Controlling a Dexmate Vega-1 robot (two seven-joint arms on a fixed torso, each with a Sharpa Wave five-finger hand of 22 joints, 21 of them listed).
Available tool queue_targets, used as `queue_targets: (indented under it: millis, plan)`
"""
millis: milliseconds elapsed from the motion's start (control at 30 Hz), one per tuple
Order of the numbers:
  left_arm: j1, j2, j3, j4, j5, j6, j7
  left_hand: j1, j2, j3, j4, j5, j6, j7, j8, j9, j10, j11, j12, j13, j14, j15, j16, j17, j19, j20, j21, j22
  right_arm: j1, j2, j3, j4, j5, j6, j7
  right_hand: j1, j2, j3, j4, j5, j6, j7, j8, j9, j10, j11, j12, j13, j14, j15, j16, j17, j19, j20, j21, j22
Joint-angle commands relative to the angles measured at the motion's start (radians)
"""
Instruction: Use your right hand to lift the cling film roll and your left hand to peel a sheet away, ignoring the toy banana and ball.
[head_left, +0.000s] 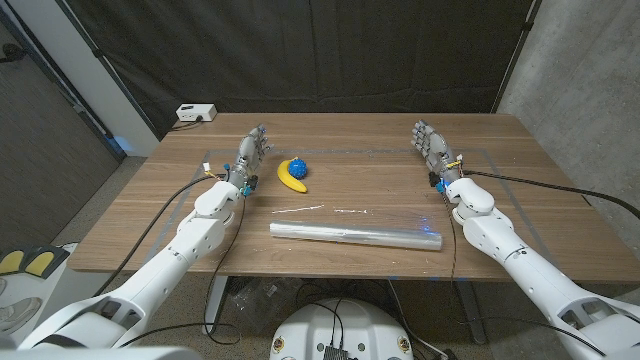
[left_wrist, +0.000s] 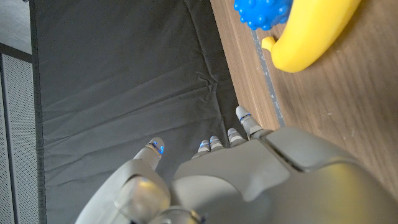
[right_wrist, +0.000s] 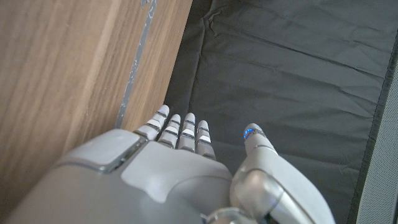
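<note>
The cling film roll (head_left: 356, 235) lies lengthwise near the table's front edge, in the middle, with a loose clear sheet edge (head_left: 330, 211) spread just behind it. My left hand (head_left: 251, 155) is at the far left, fingers apart and pointing away from me, holding nothing. Just to its right lie the yellow toy banana (head_left: 290, 179) and the blue ball (head_left: 298, 167). In the left wrist view the banana (left_wrist: 311, 34) and ball (left_wrist: 264, 12) sit beyond my left hand (left_wrist: 249, 180). My right hand (head_left: 433, 148) is at the far right, empty, fingers apart.
A white box (head_left: 196, 113) sits at the table's far left corner. Black cables (head_left: 545, 185) run from both wrists across the wood. A taped rectangle (head_left: 480, 153) marks the tabletop. A dark curtain (head_left: 330, 50) hangs behind the table.
</note>
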Motion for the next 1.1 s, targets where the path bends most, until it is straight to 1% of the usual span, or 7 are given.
queue_targets:
  millis: [33,133,233,533,767,1000,1100]
  plan:
    - [-0.019,-0.039,-0.033,0.043,0.043,0.029,-0.040,0.005,0.008,0.003,-0.003,0.007,-0.052,-0.006,0.009,0.003,0.011,0.008,0.009,0.003,-0.012,-0.055,0.008,0.003,-0.111,-0.076,0.004,0.003,-0.029,0.137,0.157,-0.017,-0.221,-0.047,0.042,0.022,0.000,0.008,-0.011,0.006,0.022,-0.002,0.008,0.002,0.019,0.000,0.009,0.004,0.021,0.005,0.008,0.005,0.017,0.006,0.006,0.006]
    - [-0.024,-0.048,-0.039,0.050,0.054,0.033,-0.044,0.008,0.007,0.001,-0.006,0.007,-0.039,-0.013,0.011,0.003,0.021,0.015,0.011,0.003,-0.001,-0.049,0.010,0.003,-0.099,-0.061,0.004,0.003,-0.040,0.151,0.181,-0.041,-0.279,-0.070,0.049,0.032,-0.001,0.012,-0.020,0.008,0.030,-0.006,0.009,0.003,0.029,0.002,0.011,0.005,0.031,0.007,0.008,0.005,0.024,0.012,0.007,0.006]
    - [-0.030,-0.054,-0.041,0.055,0.062,0.042,-0.053,0.013,0.005,-0.002,-0.009,0.007,-0.021,-0.026,0.012,0.004,0.046,0.035,0.016,0.005,0.019,-0.029,0.013,0.004,-0.076,-0.019,0.004,0.005,-0.054,0.158,0.197,-0.071,-0.334,-0.091,0.049,0.037,-0.003,0.013,-0.025,0.009,0.038,-0.008,0.011,0.003,0.034,0.003,0.012,0.005,0.040,0.010,0.009,0.006,0.028,0.016,0.007,0.006]
    - [-0.053,-0.071,-0.036,0.068,0.084,0.063,-0.074,0.019,0.002,-0.006,-0.012,0.005,0.034,-0.044,0.023,0.005,0.082,0.064,0.023,0.007,0.046,0.003,0.015,0.005,-0.057,0.009,-0.002,0.007,-0.106,0.143,0.204,-0.189,-0.488,-0.114,0.023,0.058,-0.012,0.015,-0.049,0.012,0.101,-0.016,0.023,0.005,0.103,0.012,0.030,0.006,0.119,0.011,0.019,0.007,0.076,0.031,0.020,0.009]
    - [-0.068,-0.078,-0.028,0.074,0.100,0.071,-0.087,0.023,0.002,-0.009,-0.013,0.004,0.075,-0.041,0.029,0.007,0.117,0.082,0.031,0.010,0.065,0.016,0.017,0.006,-0.041,0.037,-0.005,0.008,-0.144,0.091,0.179,-0.311,-0.598,-0.153,-0.003,0.080,-0.025,0.025,-0.069,0.019,0.159,-0.025,0.029,0.008,0.180,0.020,0.050,0.009,0.230,0.004,0.033,0.010,0.128,0.044,0.035,0.013]
    - [-0.077,-0.085,-0.020,0.076,0.110,0.078,-0.094,0.024,0.002,-0.011,-0.013,0.004,0.086,-0.045,0.027,0.008,0.128,0.090,0.032,0.011,0.077,0.022,0.019,0.006,-0.032,0.053,-0.007,0.009,-0.165,0.036,0.153,-0.410,-0.668,-0.214,-0.008,0.081,-0.030,0.027,-0.070,0.021,0.183,-0.026,0.032,0.008,0.212,0.024,0.058,0.010,0.259,-0.006,0.034,0.012,0.143,0.045,0.039,0.014]
    - [-0.081,-0.089,-0.016,0.076,0.113,0.082,-0.096,0.025,0.003,-0.012,-0.012,0.003,0.090,-0.046,0.026,0.008,0.134,0.093,0.033,0.012,0.086,0.026,0.020,0.007,-0.024,0.074,-0.007,0.010,-0.167,0.012,0.138,-0.432,-0.695,-0.220,-0.011,0.082,-0.032,0.028,-0.070,0.023,0.193,-0.028,0.033,0.008,0.225,0.023,0.061,0.010,0.272,-0.009,0.035,0.012,0.150,0.045,0.041,0.014]
